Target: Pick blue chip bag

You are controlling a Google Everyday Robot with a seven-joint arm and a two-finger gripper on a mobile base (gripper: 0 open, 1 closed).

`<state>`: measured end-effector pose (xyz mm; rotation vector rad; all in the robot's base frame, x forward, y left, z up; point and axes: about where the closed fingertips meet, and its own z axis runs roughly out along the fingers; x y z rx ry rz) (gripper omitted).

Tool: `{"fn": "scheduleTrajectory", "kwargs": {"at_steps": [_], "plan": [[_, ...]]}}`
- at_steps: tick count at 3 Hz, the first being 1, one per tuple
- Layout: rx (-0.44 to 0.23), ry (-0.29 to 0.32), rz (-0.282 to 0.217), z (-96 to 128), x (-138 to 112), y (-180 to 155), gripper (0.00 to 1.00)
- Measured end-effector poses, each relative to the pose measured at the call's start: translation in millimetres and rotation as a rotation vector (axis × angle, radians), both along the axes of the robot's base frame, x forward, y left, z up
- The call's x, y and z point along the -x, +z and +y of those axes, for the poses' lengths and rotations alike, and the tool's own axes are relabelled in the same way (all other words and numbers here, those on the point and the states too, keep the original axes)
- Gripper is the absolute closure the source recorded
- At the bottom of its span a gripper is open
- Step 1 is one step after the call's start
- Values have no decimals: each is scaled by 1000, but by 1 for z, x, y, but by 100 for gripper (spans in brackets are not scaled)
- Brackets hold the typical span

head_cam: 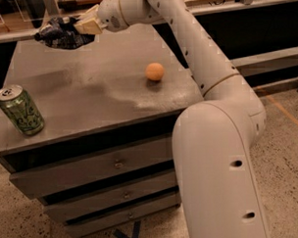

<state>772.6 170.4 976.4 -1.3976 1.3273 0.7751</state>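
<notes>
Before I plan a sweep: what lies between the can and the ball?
Bare tabletop, in the camera view. The end effector holds the blue chip bag aloft, far left.

In the upper left of the frame, the blue chip bag (60,33) is held clear of the grey cabinet top (94,98), clamped at its right end by the gripper (82,28). A green can (20,110) is seen upright at the left edge, and an orange ball (154,71) just above the centre. The right side is filled by the white arm (214,153), and the drawers (111,166) are seen below.
</notes>
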Motion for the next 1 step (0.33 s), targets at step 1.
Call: {"fn": "scheduleTrajectory", "kwargs": {"at_steps": [1], "plan": [[0,0,0,0,0,0,100]]}}
